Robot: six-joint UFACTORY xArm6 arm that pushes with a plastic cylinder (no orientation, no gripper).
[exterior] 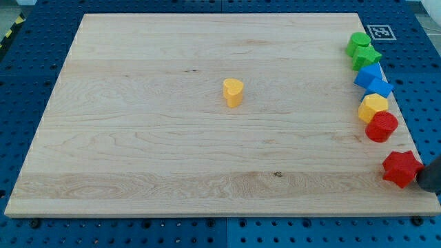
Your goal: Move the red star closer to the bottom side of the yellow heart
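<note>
The red star (401,168) lies near the board's right edge, low in the view. The yellow heart (233,91) stands alone near the middle of the board, far to the left of the star and above it. My tip (424,180) shows as a dark shape at the view's right edge, right against the star's right side; I cannot tell whether it touches the star.
A column of blocks runs down the board's right edge above the star: two green blocks (358,43) (366,56), two blue blocks (368,74) (379,87), a yellow hexagon (373,107) and a red round block (381,127). The wooden board (138,138) lies on a blue pegboard table.
</note>
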